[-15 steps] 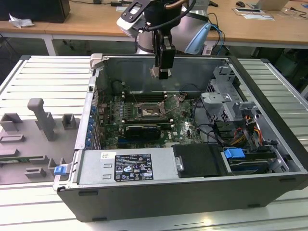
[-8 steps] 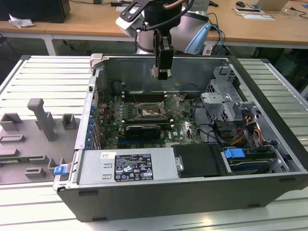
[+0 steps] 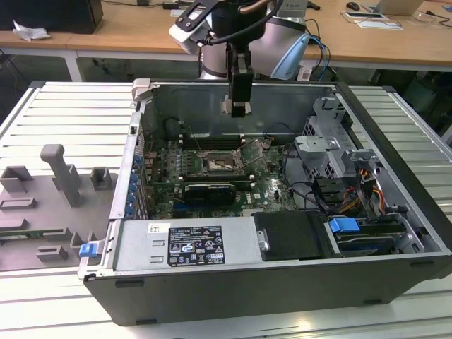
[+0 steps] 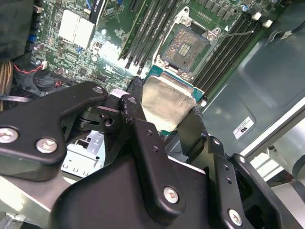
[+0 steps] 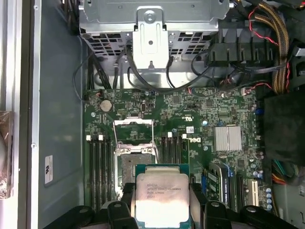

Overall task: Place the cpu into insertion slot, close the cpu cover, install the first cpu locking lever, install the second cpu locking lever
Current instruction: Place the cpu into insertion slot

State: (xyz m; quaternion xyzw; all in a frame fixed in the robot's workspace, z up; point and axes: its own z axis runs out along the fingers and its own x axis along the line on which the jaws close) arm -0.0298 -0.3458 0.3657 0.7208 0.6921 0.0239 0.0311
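While the small square dark insertion slot with its silver metal rim [image 3: 220, 164] lies open on the green motherboard [image 3: 268, 191], the black two-fingered gripper [image 3: 240, 107] hangs above it, slightly toward the exterior view's right, clamped on the thin square silver-beige cpu [image 5: 161, 196]. The silver frame-shaped cpu cover [image 3: 252, 150] stands raised further right.

Chip [image 5: 159, 199]: the pale metal face has a dull sheen and is stained and mottled (its edge is green board). Gripper [image 4: 166, 107]: black, matt, smooth, with bright metal screws. Socket [image 4: 187, 45]: dark bed, shiny silver metal rim. Cover plate [image 5: 134, 122]: thin bright metal. Motherboard [image 5: 190, 102]: green, glossy. Heat sink [image 5: 228, 138]: ribbed silver metal. Case wall [image 5: 57, 95]: grey metal, matt. Desk [image 3: 367, 42]: pale wood, smooth.
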